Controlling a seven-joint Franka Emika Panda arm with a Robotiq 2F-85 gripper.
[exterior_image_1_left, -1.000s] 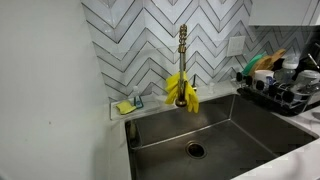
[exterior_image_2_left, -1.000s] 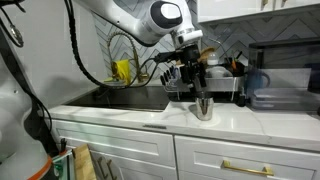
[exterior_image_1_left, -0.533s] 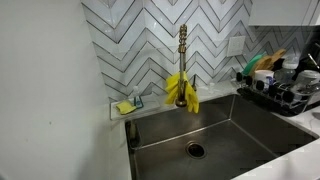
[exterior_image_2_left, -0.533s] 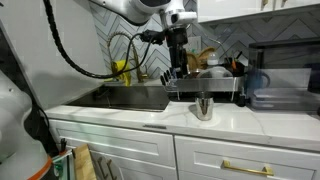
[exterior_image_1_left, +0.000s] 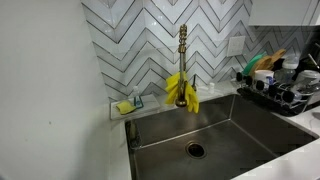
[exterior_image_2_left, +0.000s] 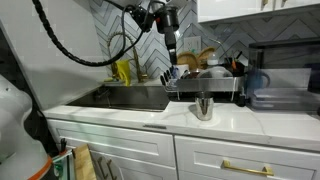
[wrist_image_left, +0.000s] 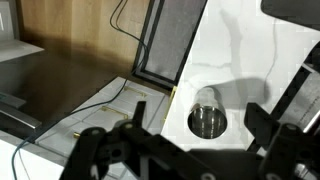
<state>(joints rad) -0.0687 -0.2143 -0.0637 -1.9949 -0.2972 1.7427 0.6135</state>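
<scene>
Gripper (exterior_image_2_left: 172, 58): Robotiq two-finger type, seen high above the counter in an exterior view, pointed downward, jaws spread wide and nothing grasped; in the wrist view (wrist_image_left: 190, 150) both dark fingers are shown well apart with empty space between them. Metal cup (exterior_image_2_left: 203, 107): upright on the white countertop (exterior_image_2_left: 240, 120), just in front of the dish rack (exterior_image_2_left: 215, 88), well below the gripper and untouched; viewed from above in the wrist view (wrist_image_left: 207, 122), its open mouth is seen between the two fingers. Sink (exterior_image_1_left: 245, 125): stainless steel, set beside the rack. Faucet (exterior_image_1_left: 183, 45): brass-toned, draped with yellow rubber gloves (exterior_image_1_left: 182, 90). Sponge (exterior_image_1_left: 124, 107): yellow, kept on the ledge behind the sink.
</scene>
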